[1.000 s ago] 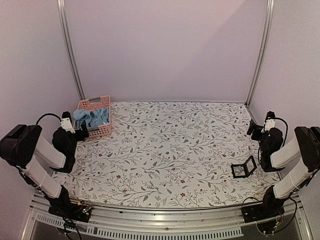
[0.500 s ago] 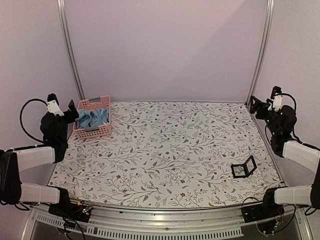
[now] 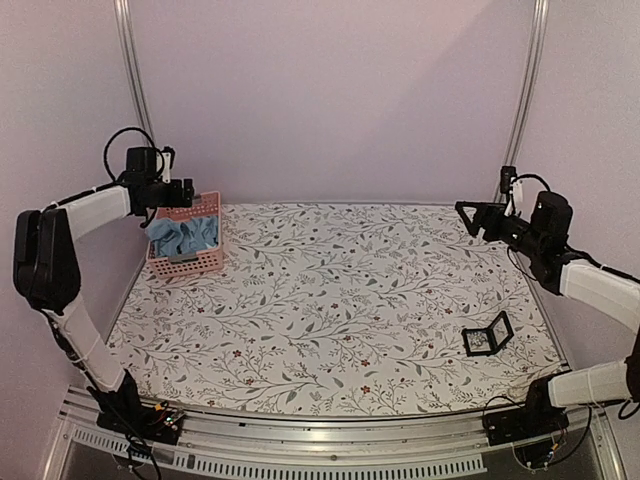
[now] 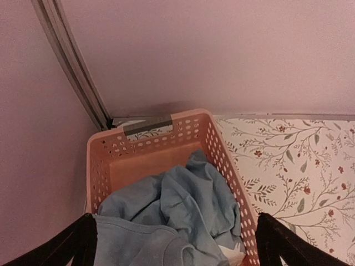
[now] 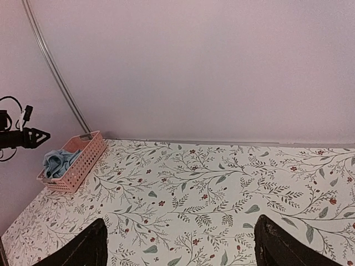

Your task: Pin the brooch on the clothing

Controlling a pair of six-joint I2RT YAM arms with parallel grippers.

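Note:
The clothing (image 3: 186, 236) is a crumpled light blue T-shirt lying in a pink plastic basket (image 3: 205, 262) at the table's back left. It also shows in the left wrist view (image 4: 177, 213) and, far off, in the right wrist view (image 5: 57, 160). My left gripper (image 3: 186, 187) is open and empty, held in the air above the basket's back edge, with the shirt between its fingertips (image 4: 75, 248) in the left wrist view. My right gripper (image 3: 469, 214) is open and empty, held high over the table's back right. The brooch is not visible.
A small black open-frame box (image 3: 488, 336) sits near the table's front right. The floral tablecloth (image 3: 340, 300) covers the table. Metal frame posts (image 3: 138, 100) stand at both back corners before the lilac wall.
Both arms have risen from folded poses at the table's sides. The left gripper has swung to above the basket. The right gripper has reached up and inward over the back right.

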